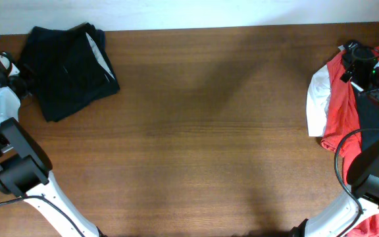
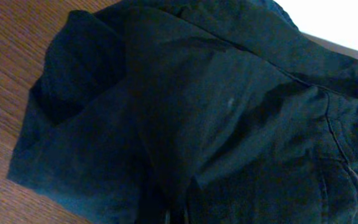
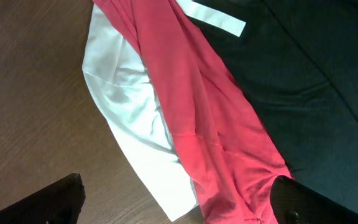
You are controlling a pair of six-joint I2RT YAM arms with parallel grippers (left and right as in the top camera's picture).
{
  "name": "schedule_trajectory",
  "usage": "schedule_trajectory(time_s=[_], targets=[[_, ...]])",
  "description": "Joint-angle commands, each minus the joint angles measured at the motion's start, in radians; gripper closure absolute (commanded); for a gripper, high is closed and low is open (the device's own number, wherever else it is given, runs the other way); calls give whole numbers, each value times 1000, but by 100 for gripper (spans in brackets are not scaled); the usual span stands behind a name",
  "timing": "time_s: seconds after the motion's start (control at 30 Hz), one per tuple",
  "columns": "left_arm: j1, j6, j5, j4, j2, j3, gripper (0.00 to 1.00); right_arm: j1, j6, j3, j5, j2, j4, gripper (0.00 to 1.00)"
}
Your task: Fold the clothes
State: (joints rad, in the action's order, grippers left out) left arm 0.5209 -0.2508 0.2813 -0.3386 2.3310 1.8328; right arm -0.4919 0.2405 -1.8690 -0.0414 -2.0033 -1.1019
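Observation:
A black garment [image 1: 68, 66] lies folded at the table's back left; it fills the left wrist view [image 2: 229, 112]. My left gripper [image 1: 25, 82] is at its left edge. Its fingers [image 2: 176, 211] sit close together, with the cloth's folds converging into them. At the right edge lies a heap of clothes: a red garment [image 1: 341, 99], a white one [image 1: 316, 99] and a black one [image 1: 372, 115]. My right gripper [image 1: 355, 66] hovers over this heap with its jaws [image 3: 182, 205] wide open and empty, above the red garment [image 3: 204, 112] and the white cloth [image 3: 129, 106].
The brown wooden table [image 1: 202, 131] stretches between the two piles. A black garment with a white label strip [image 3: 216, 18] lies to the right in the right wrist view. Both arms reach in from the front edge.

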Motion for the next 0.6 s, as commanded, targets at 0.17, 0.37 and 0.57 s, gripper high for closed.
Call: schedule_trajectory(time_s=[0.17, 0.37, 0.57], targets=[[-142, -2, 18, -59, -168, 29, 99, 1, 12, -12, 9, 18, -1, 1], [-204, 73, -118, -69, -168, 42, 99, 1, 12, -12, 9, 18, -1, 1], [-237, 351, -122, -35, -168, 209, 99, 1, 12, -12, 9, 18, -1, 1]])
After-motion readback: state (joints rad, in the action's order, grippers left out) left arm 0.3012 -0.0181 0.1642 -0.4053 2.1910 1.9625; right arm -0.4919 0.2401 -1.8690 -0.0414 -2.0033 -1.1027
